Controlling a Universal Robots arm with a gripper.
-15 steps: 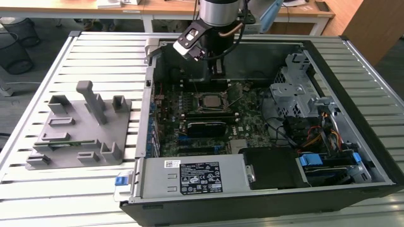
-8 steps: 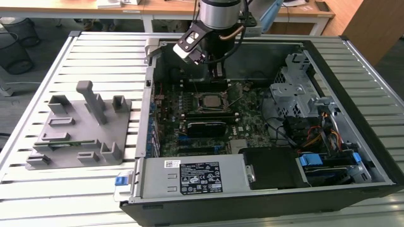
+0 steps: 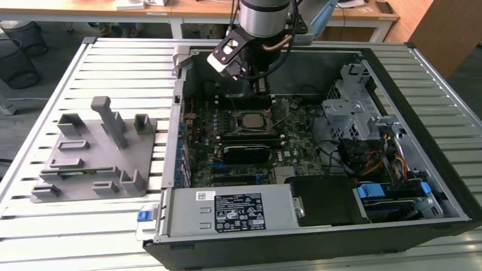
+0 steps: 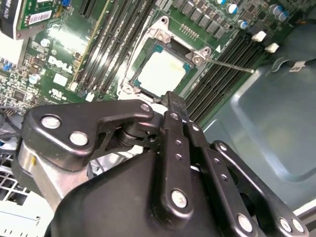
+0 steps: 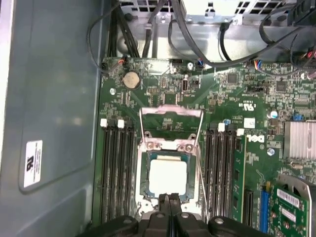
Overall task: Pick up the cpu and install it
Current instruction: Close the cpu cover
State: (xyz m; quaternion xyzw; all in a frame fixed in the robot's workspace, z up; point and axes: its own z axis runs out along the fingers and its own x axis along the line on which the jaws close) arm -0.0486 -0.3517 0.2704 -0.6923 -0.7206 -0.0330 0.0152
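Exterior view: a desktop computer case [image 3: 433,135] lies open on its side on the slatted counter [image 3: 113,62], taking up the middle and the exterior view's right. The arm [image 3: 263,17] enters at the upper middle of the frame and reaches down into the case, over the far part of the green circuit board [image 3: 297,141]. A grey plastic fixture [image 3: 94,158] stands on the counter at the exterior view's left, well apart from the case. A silver power supply box [image 3: 226,209] sits along the case's near edge.

Hand [image 5: 169,197]: in both wrist views the two black fingers [image 4: 170,106] are pressed together. Clenched, with nothing between them.

Cpu [image 5: 168,177]: it lies flat in its socket on the board, silver top up, square with the socket's sides. It shows the same way in the second wrist view [image 4: 162,71], and in the exterior view as a small pale square at the centre of the board [image 3: 249,120].

The hinged metal frame [image 5: 170,121] of the socket is flipped back, leaving the cpu uncovered. A thin metal lever [image 4: 229,65] sticks out beside the socket.

In both wrist views the fingertips sit just beside one edge of the cpu. Whether they touch it or the socket, I cannot tell.

Rows of dark memory slots [image 5: 116,168] flank the socket on both sides. A round coin battery [image 5: 131,79] sits on the board beyond the flipped frame.
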